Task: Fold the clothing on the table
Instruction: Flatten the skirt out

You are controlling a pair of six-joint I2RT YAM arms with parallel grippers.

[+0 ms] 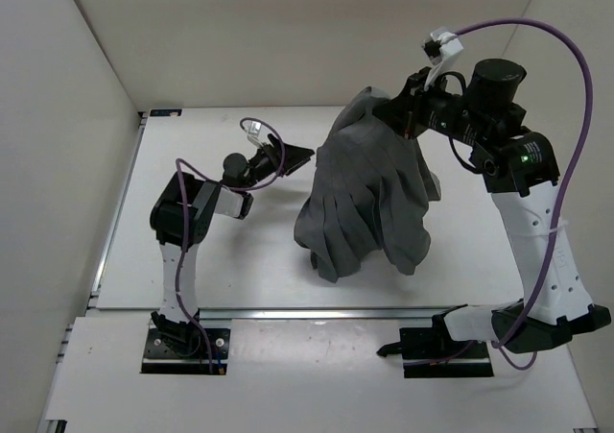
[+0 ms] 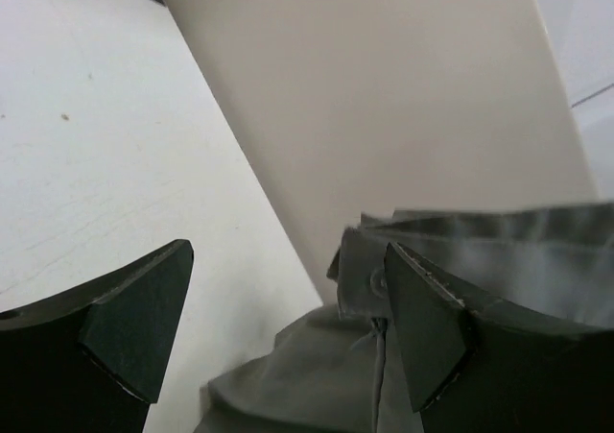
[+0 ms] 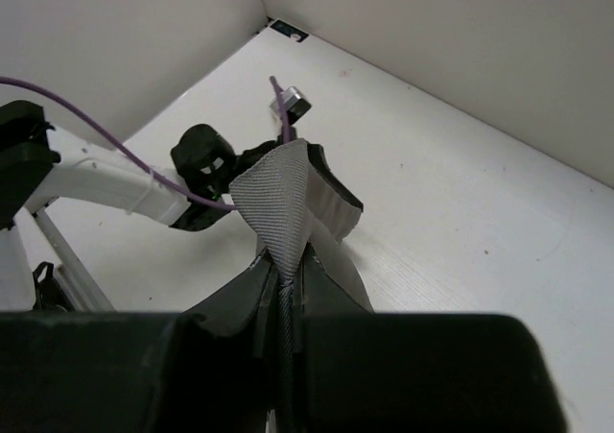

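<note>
Right pincer (image 3: 283, 281) pinches the clothing (image 1: 365, 198) up (left pincer (image 2: 288, 252) agape).

White-walled bay under even light

A back wall (image 1: 288, 39), a left wall (image 1: 58, 164) and a right wall (image 1: 595, 1) close in the matte white tabletop (image 1: 249, 260) (a metal rail (image 1: 288, 313) runs along its near edge); shadows fall soft and faint.

white walls (image 1: 288, 30) on three sides; small dark piece (image 1: 164, 113) at far-left corner.
</note>
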